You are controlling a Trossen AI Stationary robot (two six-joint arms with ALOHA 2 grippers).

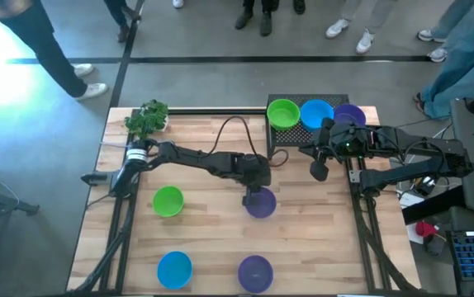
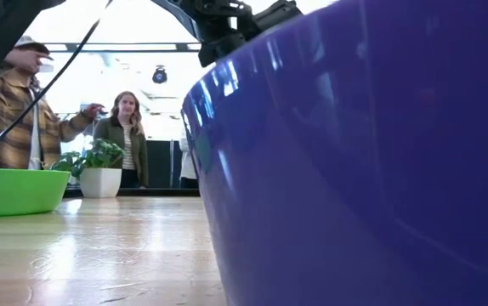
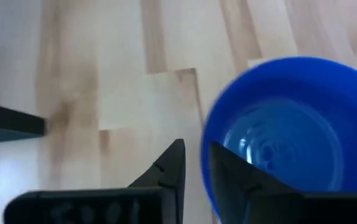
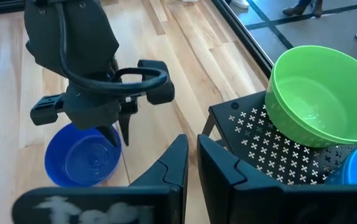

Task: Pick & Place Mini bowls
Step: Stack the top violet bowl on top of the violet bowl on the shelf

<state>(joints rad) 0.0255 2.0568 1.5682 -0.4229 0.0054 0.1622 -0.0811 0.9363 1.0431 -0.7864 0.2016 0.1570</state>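
Observation:
My left gripper (image 1: 252, 195) reaches to the table's middle and is part open at a purple mini bowl (image 1: 261, 203), which also shows in the left wrist view (image 3: 278, 137) and the right wrist view (image 4: 82, 158). A green bowl (image 1: 168, 200), a blue bowl (image 1: 174, 268) and another purple bowl (image 1: 255, 272) stand on their bases on the wood. A green (image 1: 283, 113), a blue (image 1: 316, 113) and a purple bowl (image 1: 350, 115) sit on the black perforated rack (image 4: 253, 134) at the far right. My right gripper (image 4: 192, 158) is shut and empty beside the rack's near edge. My left gripper is part open about the purple bowl's rim (image 3: 204, 146), one finger (image 3: 231, 180) inside the bowl and one (image 3: 172, 168) outside. The fingers come from above, pointing down. The bowl stays upright, mouth up; whether its base is on the table I cannot tell.
A leafy plant (image 1: 148, 118) in a white pot (image 2: 100, 181) stands at the far left corner. A black cable (image 1: 229, 132) loops over the table's middle. People stand beyond the far edge. Bare wood lies between the near bowls.

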